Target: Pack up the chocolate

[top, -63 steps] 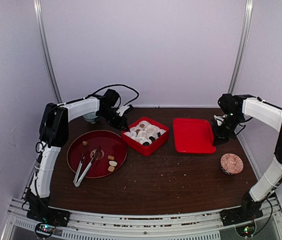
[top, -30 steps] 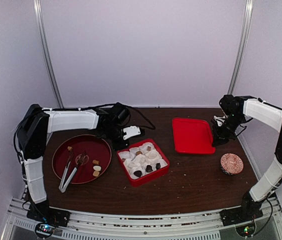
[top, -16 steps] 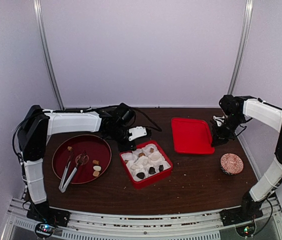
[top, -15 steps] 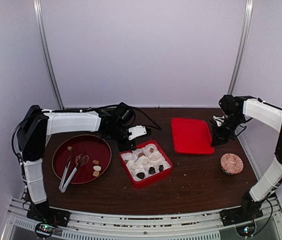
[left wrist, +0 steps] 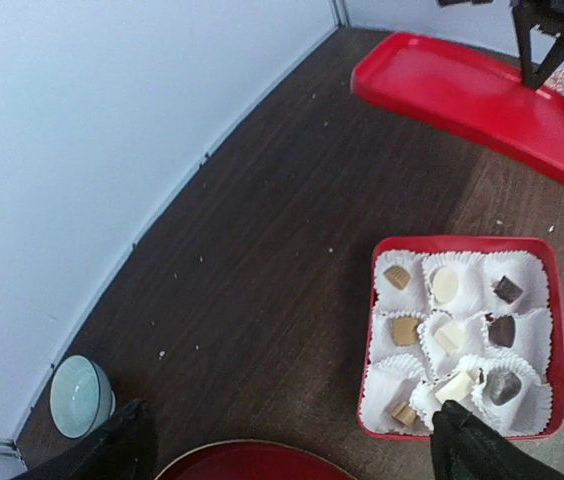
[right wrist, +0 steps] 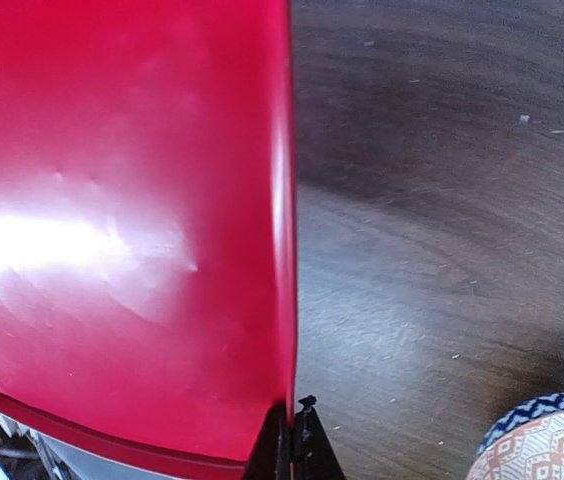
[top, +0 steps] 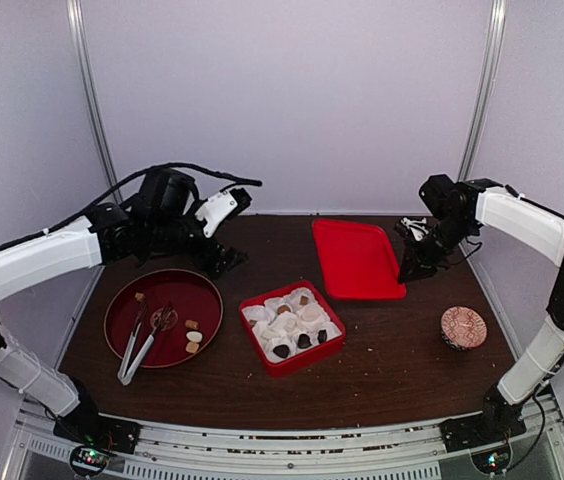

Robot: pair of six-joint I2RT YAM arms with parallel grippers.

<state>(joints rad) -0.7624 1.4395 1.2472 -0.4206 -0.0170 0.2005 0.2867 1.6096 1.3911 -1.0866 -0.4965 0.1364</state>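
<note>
pale lilac walls close in a dark wooden table; the left gripper hangs above the far left part of it, its two black fingers spread wide with nothing between them; the right gripper sits at the far right, its fingers pinched shut on the right edge of a flat red lid, which appears raised off the wood at the gripped side; the chocolate lies mostly in a square red box near the middle of the table, one piece to each of nine white paper cups, in tan, cream and dark brown; a few more pieces rest loose on a round dark red plate to the left of the box, beside metal tongs whose handle end pokes over the plate's near rim; a small pale green bowl stands at the far left by the wall; a patterned bowl stands on the right, well apart from the box.
</note>
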